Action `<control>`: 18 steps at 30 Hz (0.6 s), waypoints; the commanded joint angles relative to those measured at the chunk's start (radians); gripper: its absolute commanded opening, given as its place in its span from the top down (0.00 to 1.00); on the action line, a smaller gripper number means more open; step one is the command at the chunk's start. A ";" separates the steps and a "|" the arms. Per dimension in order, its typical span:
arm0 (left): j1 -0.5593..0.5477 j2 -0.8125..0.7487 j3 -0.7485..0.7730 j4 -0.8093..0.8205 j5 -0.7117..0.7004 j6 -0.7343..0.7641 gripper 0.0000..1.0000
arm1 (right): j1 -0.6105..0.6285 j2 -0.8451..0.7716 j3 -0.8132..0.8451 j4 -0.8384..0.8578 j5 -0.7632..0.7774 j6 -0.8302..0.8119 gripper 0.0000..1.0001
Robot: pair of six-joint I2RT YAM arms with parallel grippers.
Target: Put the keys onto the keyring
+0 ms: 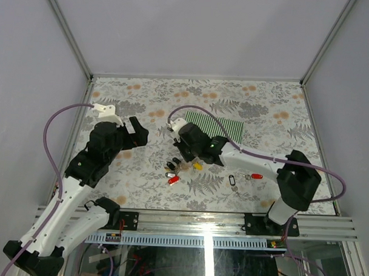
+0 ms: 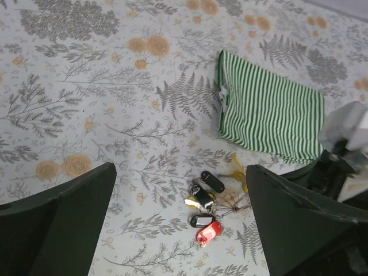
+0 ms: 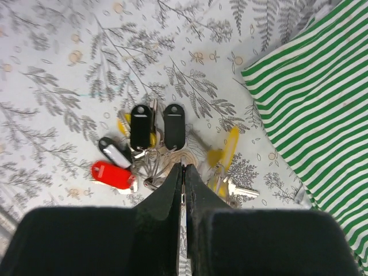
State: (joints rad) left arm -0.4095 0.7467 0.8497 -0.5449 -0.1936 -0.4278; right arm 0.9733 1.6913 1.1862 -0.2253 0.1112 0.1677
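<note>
The keyring (image 1: 174, 170) lies mid-table as a bunch of black-, red- and yellow-tagged keys on thin silver wire. My right gripper (image 1: 182, 163) is over it, its jaws pressed together (image 3: 183, 171) with a thin sliver of the ring's wire (image 3: 172, 156) pinched between them. Two loose keys lie to the right: one with a black tag (image 1: 233, 181) and one with a red tag (image 1: 256, 175). My left gripper (image 1: 138, 134) is wide open and empty, up and to the left of the bunch. The bunch (image 2: 207, 207) shows between its spread fingers (image 2: 63, 218).
A green-and-white striped cloth (image 1: 220, 127) lies flat just behind the bunch; it also shows in the left wrist view (image 2: 270, 115) and the right wrist view (image 3: 322, 86). The floral table cover (image 1: 143, 94) is ringed by a metal frame (image 1: 230, 219).
</note>
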 commanded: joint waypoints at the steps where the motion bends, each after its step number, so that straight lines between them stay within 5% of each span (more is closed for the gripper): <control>1: 0.005 -0.005 0.052 0.132 0.049 0.022 0.00 | -0.002 -0.192 -0.048 0.169 -0.050 -0.034 1.00; 18: -0.028 0.072 0.212 0.354 0.392 0.029 0.06 | -0.002 -0.554 -0.080 0.362 0.043 0.199 1.00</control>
State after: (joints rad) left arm -0.4107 0.8082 1.0241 -0.3367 0.1196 -0.4095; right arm 0.9733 1.1961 1.0611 0.0238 0.0921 0.2485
